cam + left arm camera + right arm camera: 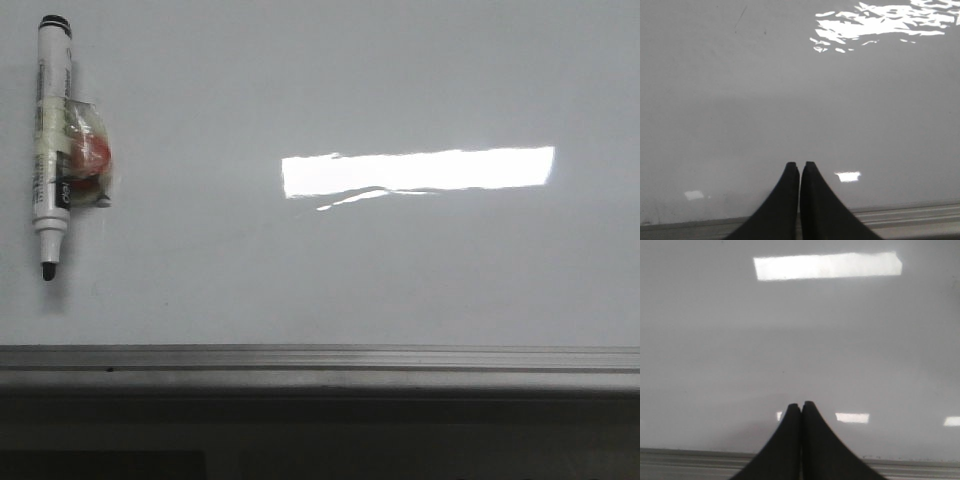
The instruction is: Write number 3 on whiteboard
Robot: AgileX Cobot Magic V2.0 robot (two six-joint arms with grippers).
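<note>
The whiteboard (330, 260) fills the front view, glossy white-grey, with a grey metal rail (320, 358) along its lower edge. No number 3 shows on it. A white marker (52, 130) with a black tip lies at the far left, tip toward the rail, with a taped orange-red lump on its side. Neither gripper shows in the front view. My left gripper (800, 166) is shut and empty over the board near the rail. My right gripper (800, 405) is shut and empty, also over the board by the rail (920, 467).
A bright rectangular light glare (418, 171) lies on the board right of centre; it also shows in the right wrist view (827, 266) and broken up in the left wrist view (880, 22). A dark band runs below the rail in the front view.
</note>
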